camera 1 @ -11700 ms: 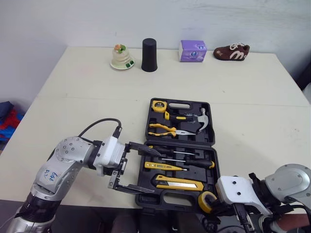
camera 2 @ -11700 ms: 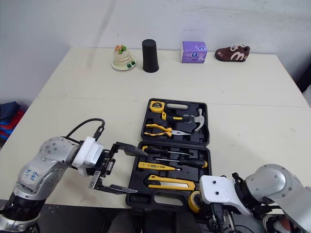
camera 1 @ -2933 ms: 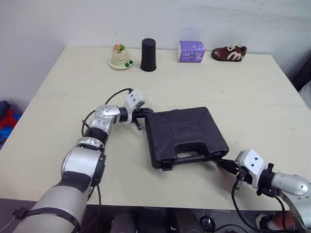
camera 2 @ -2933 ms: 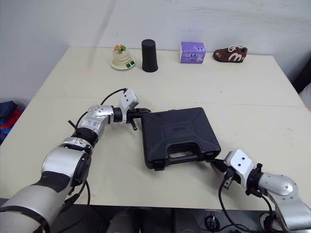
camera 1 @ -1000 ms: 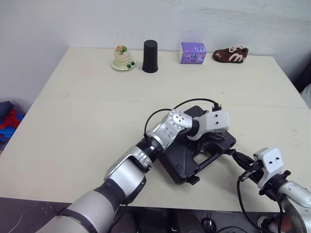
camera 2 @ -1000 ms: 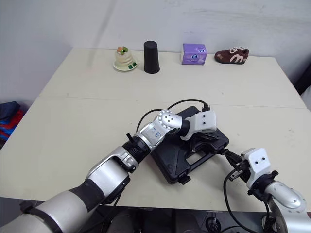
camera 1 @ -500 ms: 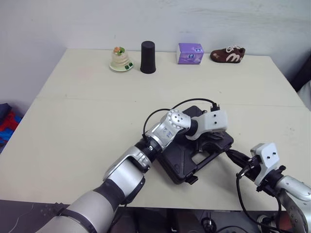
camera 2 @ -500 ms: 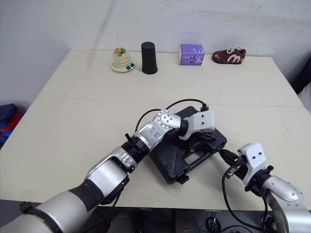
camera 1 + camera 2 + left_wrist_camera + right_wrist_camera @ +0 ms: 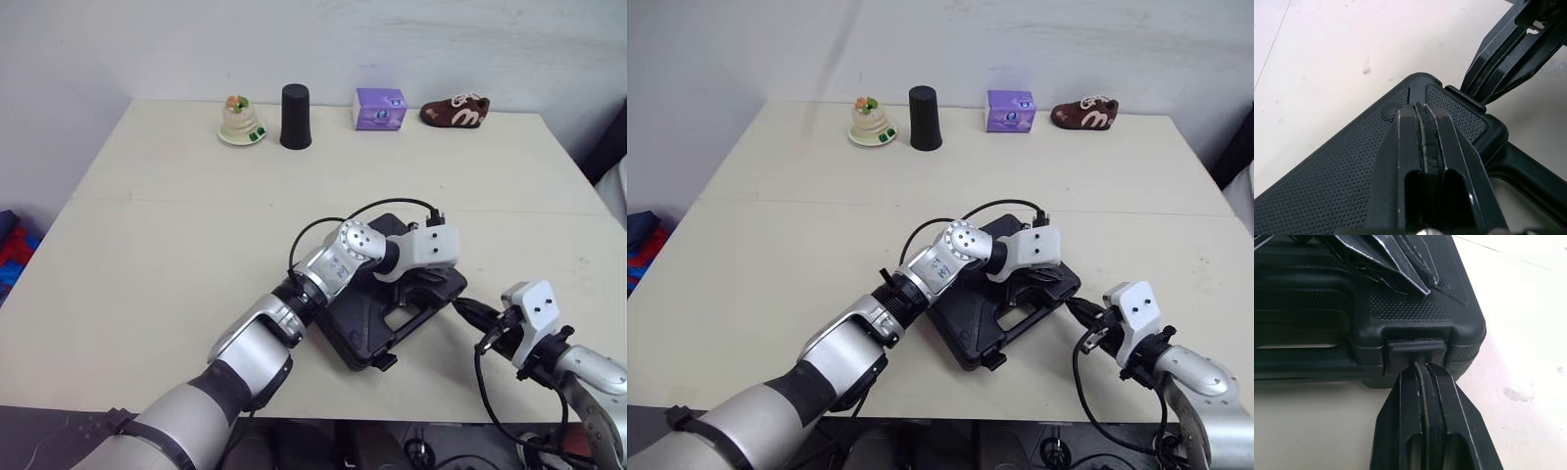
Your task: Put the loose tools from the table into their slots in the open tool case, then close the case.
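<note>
Left eye view: locate the tool case. (Inspector)

The tool case (image 9: pixel 361 328) lies shut on the near right part of the table (image 9: pixel 176 225), turned at an angle to the table edge. Its handle (image 9: pixel 416 315) faces the right gripper (image 9: pixel 466 311). (Technician)

State of the left gripper? (Inspector)

In the left wrist view, the left gripper (image 9: pixel 1420 108) has its two fingers (image 9: pixel 1398 147) closed flat against each other, with nothing between them. The tips rest on the textured lid near the corner beside the handle. (Technician)

State of the right gripper? (Inspector)

In the right wrist view, its fingers (image 9: pixel 1398 426) are likewise pressed together and hold nothing. The joined tips touch the lower edge of the latch (image 9: pixel 1413 351) at the case's front corner. The latch lies flush against the case front. The left wrist view shows the same contact from the other side. (Technician)

Are any loose tools on the table? (Inspector)

I see none around the case. A small dish (image 9: pixel 241 122), a black cup (image 9: pixel 295 116), a purple box (image 9: pixel 379 108) and a brown shoe (image 9: pixel 455 111) stand in a row along the far edge, well apart from the case. (Technician)
</note>
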